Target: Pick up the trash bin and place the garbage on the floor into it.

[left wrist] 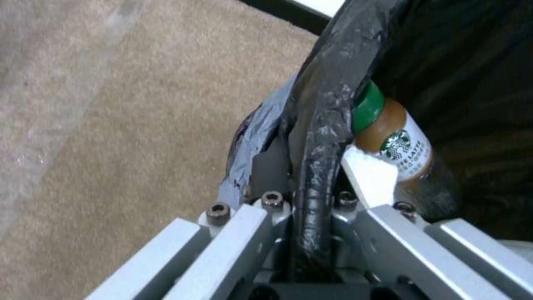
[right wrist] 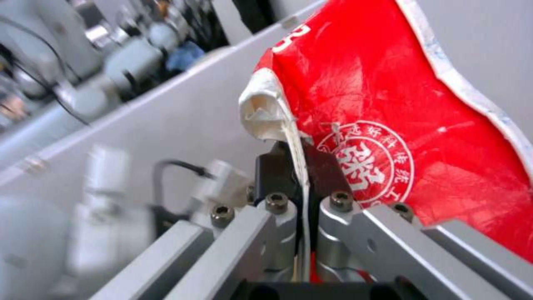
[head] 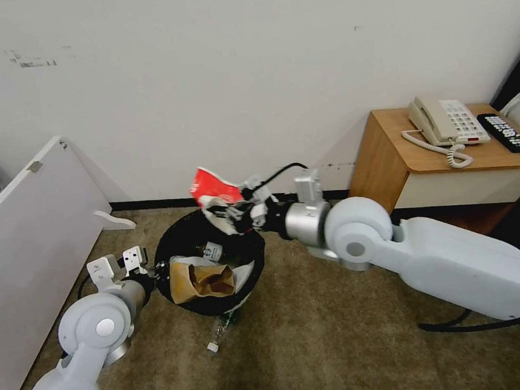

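Note:
The trash bin (head: 179,241), round and lined with a black bag (left wrist: 327,83), is in the middle of the carpet floor (head: 345,333). My left gripper (head: 155,268) (left wrist: 304,166) is shut on its near-left rim. Inside lie a brown paper bag (head: 205,280) and a green-capped coffee bottle (head: 212,251) (left wrist: 397,143). My right gripper (head: 237,214) (right wrist: 302,164) hangs over the bin's far rim, shut on the white edge of a crumpled red-and-white wrapper (head: 213,190) (right wrist: 399,121). A small clear bottle (head: 219,333) lies on the carpet just in front of the bin.
A white board (head: 27,239) leans at the left. At the right, against the wall, a wooden nightstand (head: 391,165) carries a phone (head: 445,121) and a remote (head: 505,132). A black cable (head: 465,324) hangs in a loop from my right arm.

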